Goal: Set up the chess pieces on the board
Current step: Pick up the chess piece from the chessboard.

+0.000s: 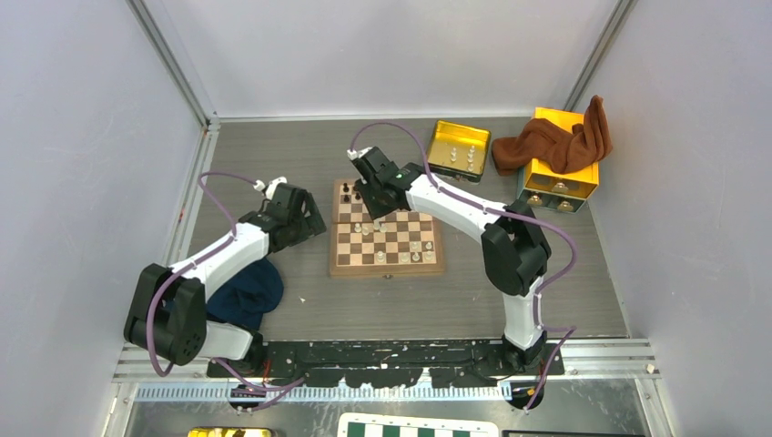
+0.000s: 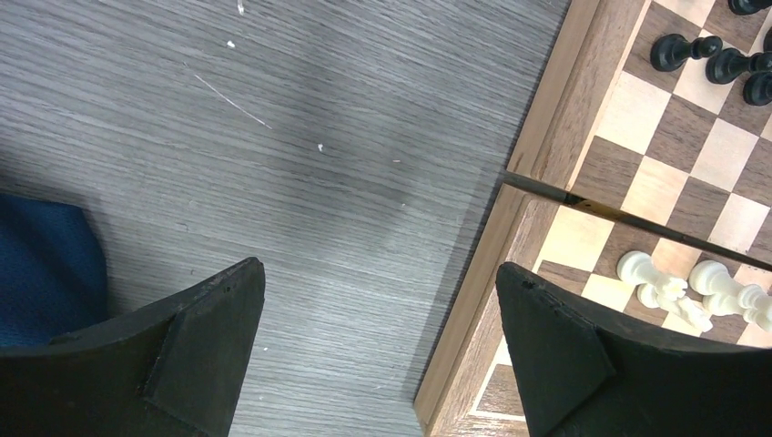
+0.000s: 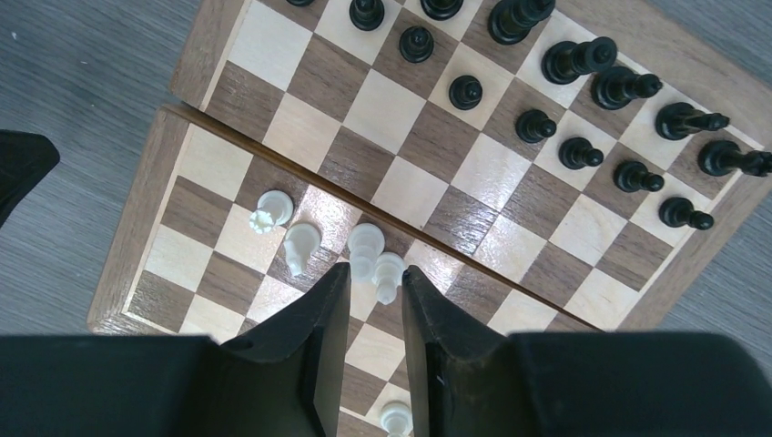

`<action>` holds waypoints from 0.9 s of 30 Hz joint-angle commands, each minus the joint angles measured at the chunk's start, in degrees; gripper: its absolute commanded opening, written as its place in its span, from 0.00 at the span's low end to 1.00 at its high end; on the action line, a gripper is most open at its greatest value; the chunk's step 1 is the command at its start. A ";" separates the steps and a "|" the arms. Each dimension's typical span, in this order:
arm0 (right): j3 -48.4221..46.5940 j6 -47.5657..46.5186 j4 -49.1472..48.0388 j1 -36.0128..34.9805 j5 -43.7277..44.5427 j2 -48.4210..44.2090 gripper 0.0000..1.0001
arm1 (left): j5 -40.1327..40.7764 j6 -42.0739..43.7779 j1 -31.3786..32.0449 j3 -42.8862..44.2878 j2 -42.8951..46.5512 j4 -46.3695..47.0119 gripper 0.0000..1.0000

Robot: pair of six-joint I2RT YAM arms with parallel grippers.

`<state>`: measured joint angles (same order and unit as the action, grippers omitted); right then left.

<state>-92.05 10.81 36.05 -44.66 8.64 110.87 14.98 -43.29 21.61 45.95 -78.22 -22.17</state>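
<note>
Right wrist view: right gripper (image 3: pixel 377 270) jaws stood narrow, white piece (image 3: pixel 389 278) at their tips on the board (image 3: pixel 137 250); grip unconfirmed. Best centred before closing, since a neighbouring piece (image 3: pixel 366 244) sat just beside. Left gripper (image 2: pixel 380 266) gaped wide beside the board's edge.

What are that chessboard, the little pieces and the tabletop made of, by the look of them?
The board: apparently wood, with grain showing in squares and border, under a glossy varnish that mirrors light. The white pieces and dark pieces: smooth, slightly shiny; painted wood or plastic, unclear. The tabletop: grey wood-grain print, matt, probably laminate.
</note>
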 commanded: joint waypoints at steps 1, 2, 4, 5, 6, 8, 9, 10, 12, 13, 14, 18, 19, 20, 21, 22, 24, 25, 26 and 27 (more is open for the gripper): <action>-2.42 -0.62 -1.00 0.09 -1.31 0.66 0.33 | 0.99 -0.39 -0.34 1.10 2.49 0.03 0.99; -2.35 -0.57 -1.06 0.10 -1.45 0.84 0.33 | 1.01 -0.39 -0.34 1.03 2.66 0.01 0.99; -2.30 -0.55 -1.24 0.06 -1.74 1.14 0.33 | 1.07 -0.39 -0.34 0.90 2.92 -0.07 0.98; -2.26 -0.55 -1.32 0.10 -1.85 1.34 0.33 | 1.10 -0.39 -0.34 0.82 3.04 -0.15 0.98; -2.18 -0.56 -1.46 0.03 -1.87 1.59 0.33 | 1.10 -0.39 -0.34 0.73 3.13 -0.15 0.98; -2.06 -0.54 -1.59 0.07 -2.03 1.92 0.32 | 0.95 -0.39 -0.34 0.64 3.28 -0.31 0.99; -2.03 -0.57 -1.68 0.07 -2.19 2.04 0.32 | 0.93 -0.39 -0.34 0.59 3.33 -0.40 0.99; -1.98 -0.53 -1.69 0.10 -2.27 2.21 0.32 | 0.97 -0.44 -0.34 0.50 3.45 -0.39 0.98; -1.83 -0.54 -1.85 0.08 -2.53 2.45 0.32 | 0.93 -0.48 -0.34 0.39 3.61 -0.46 0.98; -1.81 -0.55 -1.86 0.02 -2.57 2.60 0.32 | 0.93 -0.55 -0.34 0.32 3.70 -0.43 0.98; -1.75 -0.55 -1.80 0.03 -2.65 2.78 0.32 | 0.88 -0.57 -0.34 0.22 3.78 -0.42 0.98; -1.65 -0.52 -1.78 0.18 -2.94 3.27 0.32 | 0.84 -0.74 -0.34 -0.07 3.97 -0.37 0.98; -1.64 -0.58 -1.84 0.17 -2.98 3.31 0.31 | 0.84 -0.75 -0.34 -0.13 3.99 -0.41 0.98; -1.64 -0.62 -1.84 0.17 -2.99 3.46 0.31 | 0.84 -0.75 -0.34 -0.16 4.03 -0.31 0.98; -1.64 -0.65 -1.78 0.22 -2.98 3.47 0.31 | 0.84 -0.77 -0.34 -0.16 3.96 -0.32 0.98; -1.71 -0.64 -1.82 0.22 -3.09 3.56 0.31 | 0.84 -0.75 -0.34 -0.16 3.95 -0.28 0.98; -1.81 -0.66 -1.63 0.30 -3.31 3.86 0.29 | 0.84 -0.75 -0.34 -0.09 3.83 -0.20 0.98; -1.82 -0.66 -1.56 0.37 -3.41 3.95 0.28 | 0.84 -0.75 -0.34 -0.08 3.78 -0.16 0.98; -1.88 -0.62 -1.52 0.43 -3.50 4.00 0.27 | 0.84 -0.76 -0.34 -0.01 3.64 -0.07 0.98; -1.95 -0.69 -1.50 0.46 -3.50 4.07 0.26 | 0.84 -0.75 -0.34 0.05 3.55 -0.09 0.98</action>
<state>-92.16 10.66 35.81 -44.49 5.85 114.91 14.98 -43.48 21.61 45.93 -75.81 -22.98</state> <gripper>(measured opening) 0.272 0.983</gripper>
